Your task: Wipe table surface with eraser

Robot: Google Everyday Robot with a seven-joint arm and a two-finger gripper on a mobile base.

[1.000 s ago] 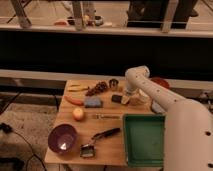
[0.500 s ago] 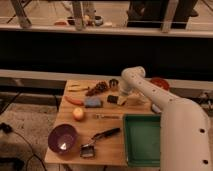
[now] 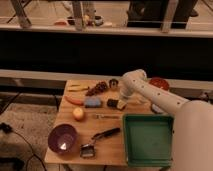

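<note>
Centre of frame: the gripper (image 3: 121, 98) hangs at the end of the white arm (image 3: 150, 94), which reaches in from the lower right and bends down just above the eraser (image 3: 115, 104). The gripper is closed on the eraser.

The eraser, a black block with a pale tan part, lies on the worktop (image 3: 95, 125) near the middle, just right of the blue pad (image 3: 92, 102).

Farther out:
- Upper left of the worktop: a cluster of dark grapes (image 3: 98, 88), a banana (image 3: 77, 88) and a carrot (image 3: 74, 100).
- Left of centre: an orange fruit (image 3: 78, 114).
- Lower left: a purple bowl (image 3: 62, 138), with a black-handled brush (image 3: 102, 135) beside it.
- Lower right: the green tray (image 3: 148, 140).
- Upper right: a red bowl (image 3: 159, 83).

Progress, as judged: the task appears to be under way, the arm moving the eraser. A wiping stroke is evident. Finishing the sweep across the open wood between the objects remains to be done.
</note>
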